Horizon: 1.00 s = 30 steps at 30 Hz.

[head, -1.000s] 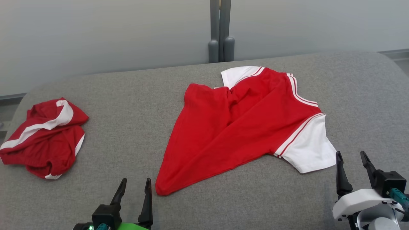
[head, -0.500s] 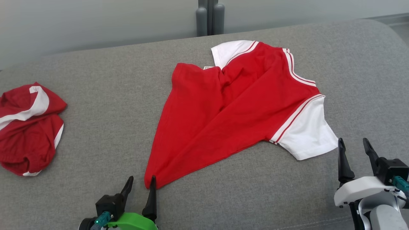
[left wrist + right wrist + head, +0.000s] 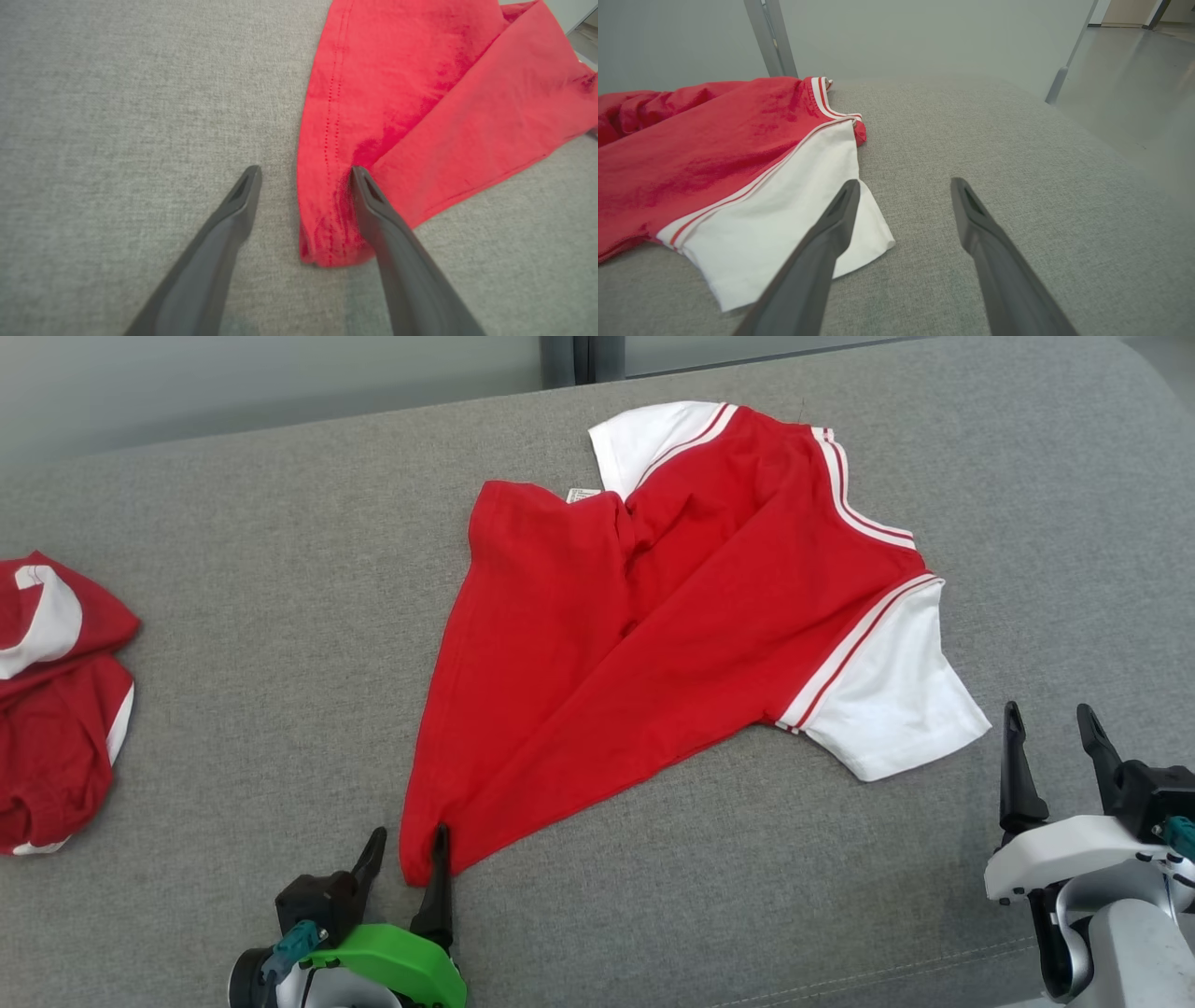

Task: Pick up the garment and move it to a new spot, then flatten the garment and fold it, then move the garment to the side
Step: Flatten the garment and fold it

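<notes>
Left gripper: jaws spread wide, nothing pinched. It sits low over the near pointed corner of the red short-sleeved fabric shirt with white striped sleeves. In the left wrist view the hem corner lies in the gap. One dark finger overlaps the red cloth, the other is over bare surface. Contact with the cloth: cannot tell.

Right gripper: jaws also spread wide, empty. It is just beside the outer edge of the near white sleeve, apart from it in the head view. In the right wrist view one finger crosses in front of the sleeve hem.

The shirt lies on the flat grey woven upholstered surface, roughly centre. It is partly doubled over itself and tapers to the corner at the left gripper. The second white sleeve is at the far side, with a small white label beside it.

Further out, a crumpled red-and-white garment sits at the surface's left edge, well apart from the shirt. A grey upright post stands behind the far edge.
</notes>
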Tool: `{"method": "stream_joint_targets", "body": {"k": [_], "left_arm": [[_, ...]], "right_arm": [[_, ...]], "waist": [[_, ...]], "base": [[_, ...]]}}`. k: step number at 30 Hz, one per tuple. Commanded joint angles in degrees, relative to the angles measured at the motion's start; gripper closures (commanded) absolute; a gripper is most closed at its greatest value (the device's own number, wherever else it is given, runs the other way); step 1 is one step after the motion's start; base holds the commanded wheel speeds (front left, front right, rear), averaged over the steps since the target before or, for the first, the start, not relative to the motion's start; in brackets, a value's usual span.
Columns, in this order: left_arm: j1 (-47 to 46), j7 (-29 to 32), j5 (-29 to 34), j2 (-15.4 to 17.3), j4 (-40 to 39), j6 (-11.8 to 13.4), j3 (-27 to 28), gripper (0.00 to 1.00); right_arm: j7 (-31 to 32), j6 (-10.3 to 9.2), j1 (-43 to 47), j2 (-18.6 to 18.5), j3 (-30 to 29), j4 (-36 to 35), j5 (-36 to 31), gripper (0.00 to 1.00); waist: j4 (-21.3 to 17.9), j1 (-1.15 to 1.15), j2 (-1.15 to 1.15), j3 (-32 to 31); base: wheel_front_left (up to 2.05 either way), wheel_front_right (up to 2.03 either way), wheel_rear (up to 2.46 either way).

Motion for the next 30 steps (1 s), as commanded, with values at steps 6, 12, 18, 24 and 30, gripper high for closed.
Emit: {"method": "stream_joint_targets", "body": {"k": [6, 12, 18, 24, 30], "left_arm": [[-0.51, 0.55, -0.2, 0.03, 3.02, -1.4, -2.89, 1.0], [-0.82, 0.32, 1.07, 0.15, 0.76, -1.28, -2.69, 1.0], [-0.3, 0.17, 3.57, 0.25, -3.53, -0.86, 0.18, 1.0], [-0.21, 0.18, 4.74, 0.26, -5.09, -1.56, 0.64, 1.0], [-0.09, 0.18, 4.45, 0.27, -5.26, -1.72, 0.21, 1.0]], "right_arm": [[-0.16, -0.08, -1.49, -0.02, -1.35, 0.85, -0.29, 0.0], [-0.16, -0.08, -1.98, 0.24, -2.58, 2.61, 0.18, 0.0], [-0.16, -0.08, -3.19, 0.08, -2.74, 7.16, 0.73, 0.0], [-0.17, -0.08, -5.24, -0.08, -2.85, 12.62, 0.71, 0.0], [0.07, -0.07, -6.37, -0.11, -0.98, 19.2, 1.75, 0.0]], "waist": [[0.95, 0.0, 0.0, 1.23], [2.32, 0.0, 0.0, 1.44], [4.07, 0.0, 0.0, 1.93], [5.74, 0.0, 0.0, 3.0], [6.76, 0.0, 0.0, 3.38]], "base": [[0.0, 0.0, 0.0], [0.0, 0.0, 0.0], [0.0, 0.0, 0.0], [0.0, 0.0, 0.0], [0.0, 0.0, 0.0]]}}
